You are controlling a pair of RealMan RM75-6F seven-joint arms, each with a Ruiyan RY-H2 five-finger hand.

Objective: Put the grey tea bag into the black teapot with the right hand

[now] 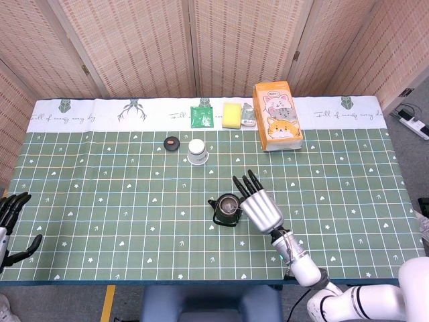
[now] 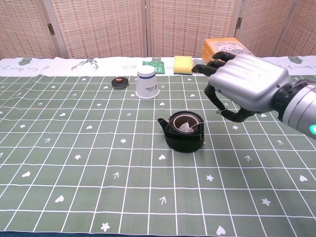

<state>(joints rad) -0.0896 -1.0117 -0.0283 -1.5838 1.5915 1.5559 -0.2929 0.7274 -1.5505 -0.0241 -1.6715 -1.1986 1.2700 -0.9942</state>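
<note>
— Grey tea bag (image 2: 187, 128): where does it sit, and which way does it run?

— Inside the black teapot (image 2: 183, 132), lying in the open mouth. From the chest view it shows as a pale crumpled patch leaning toward the right wall of the pot; its long axis is too small and folded to tell. From the head view the grey tea bag (image 1: 230, 209) is only a light fleck inside the black teapot (image 1: 226, 210).

— And the pot itself?

— Upright on the green checked tablecloth (image 2: 74, 168), lid off, spout pointing to the left in the chest view.

— Right hand?

— The right hand (image 2: 245, 85) hangs above the table, up and to the right of the pot, touching neither pot nor bag. Its fingers (image 2: 214, 58) are loosely curved and apart, the tea bag's string still at the thumb. In the head view the right hand (image 1: 261, 204) lies just beside the pot, fingers stretched toward the far side.

— Left hand?

— The left hand (image 1: 12, 225) shows at the table's left edge, fingers apart, holding nothing.

— Anything else near?

— A white paper cup (image 2: 147, 82) stands upside down behind the pot, with a small black lid (image 2: 120, 82) near it.
</note>
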